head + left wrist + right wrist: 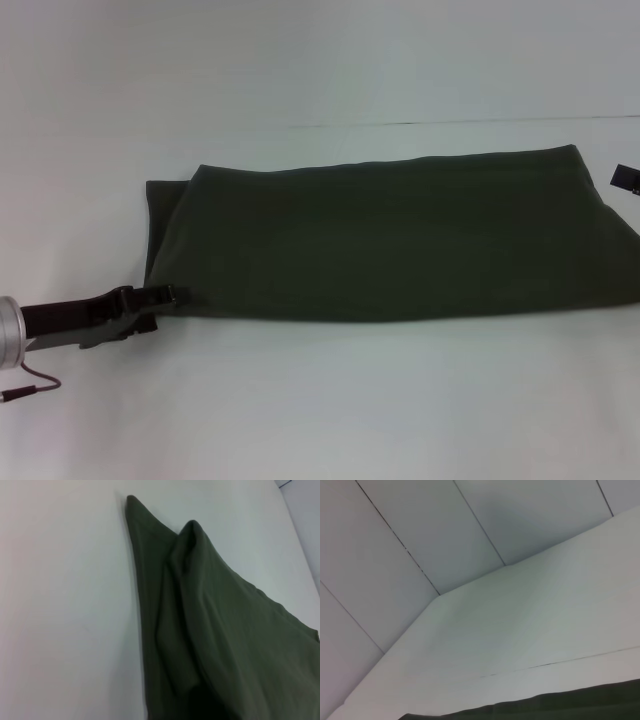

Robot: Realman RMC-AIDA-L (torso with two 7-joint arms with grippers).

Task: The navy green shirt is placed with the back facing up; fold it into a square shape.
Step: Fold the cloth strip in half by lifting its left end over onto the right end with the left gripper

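One folded shirt (390, 240), apparently flat

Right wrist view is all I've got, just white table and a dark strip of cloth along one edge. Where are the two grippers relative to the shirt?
Observer: In the head view, the left gripper sits at the near left corner of the navy green shirt.
Operator: And the right one?
Observer: Only a black tip of the right gripper shows, by the shirt's far right corner.
Operator: Is the shirt folded yet?
Observer: It lies as a long band across the table, with layers bunched at its left end.
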